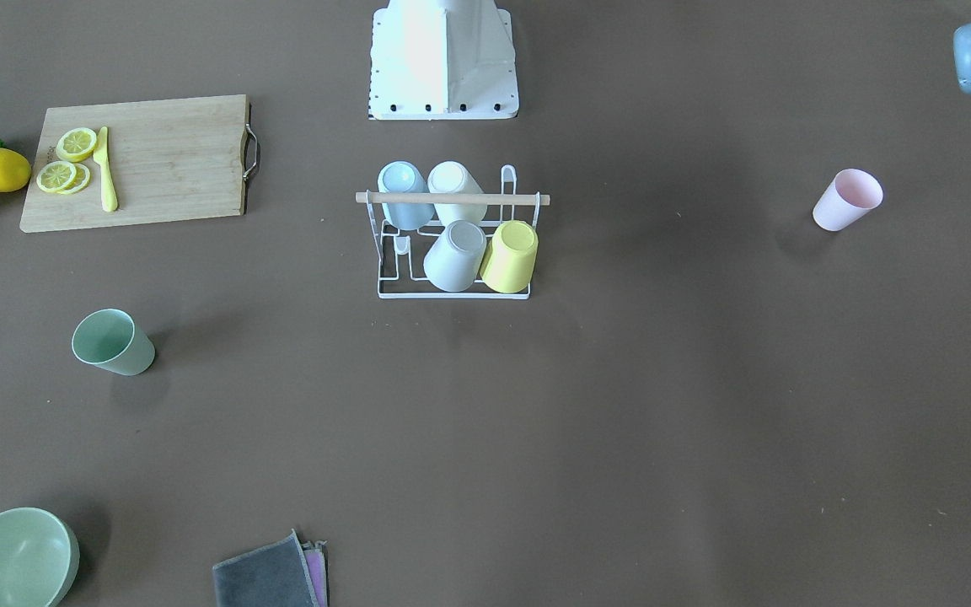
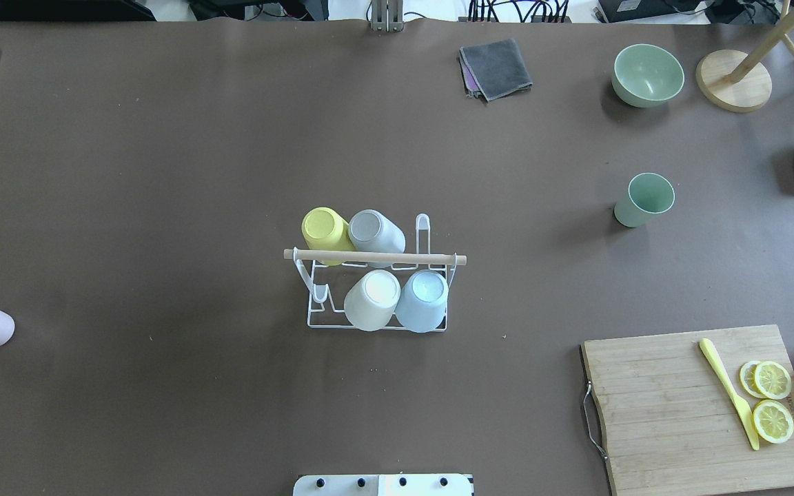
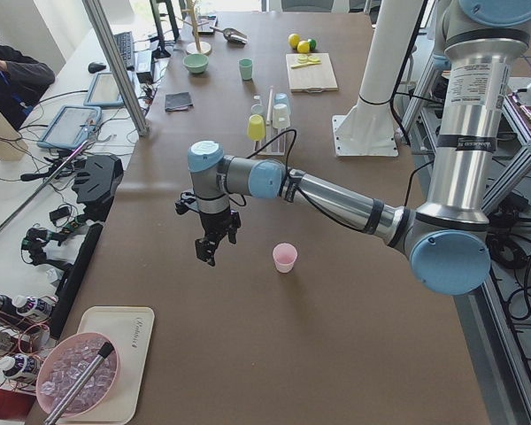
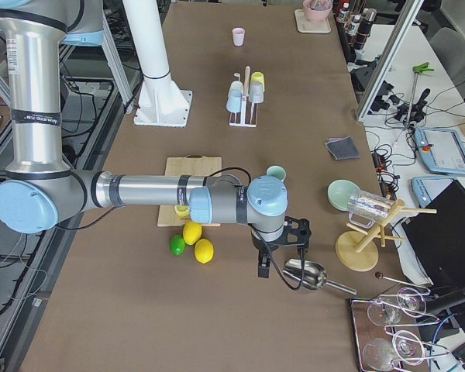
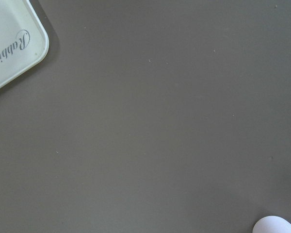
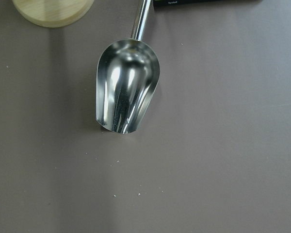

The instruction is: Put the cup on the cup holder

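Two loose cups are standing on the table (image 2: pixel 163 172). We are starting with the pink cup (image 3: pixel 285 258), upright and mouth up near the table's left end. The left gripper (image 3: pixel 210 248) is hanging over the table near it, fingers pointing down, not touching it, on the cup's side toward that end. We are seeing this gripper properly only from the side, and its jaws are standing open. Its wrist camera is catching bare table, a corner of a white tray (image 5: pixel 14 48) and a pale sliver at the bottom edge, too cut off to name. The overhead view is cropping the pink cup at its left edge.

Farther along, wide brown table is lying between that cup and the cup holder (image 2: pixel 376 257), which is sitting mid-table before the robot's base (image 2: pixel 383 484). Upturned on it are a yellow cup (image 2: pixel 324 229) and grey cup (image 2: pixel 373 231) in the far row, and a white cup (image 2: pixel 373 297) and blue cup (image 2: pixel 424 297) in the near row. A bare prong (image 2: pixel 422 227) is standing beside the grey cup.

Beyond, the green cup (image 2: pixel 643 200) is standing upright, well apart from the holder. Farthest, the right gripper (image 4: pixel 263 263) is hanging above a metal scoop (image 6: pixel 127 92), its jaws open.
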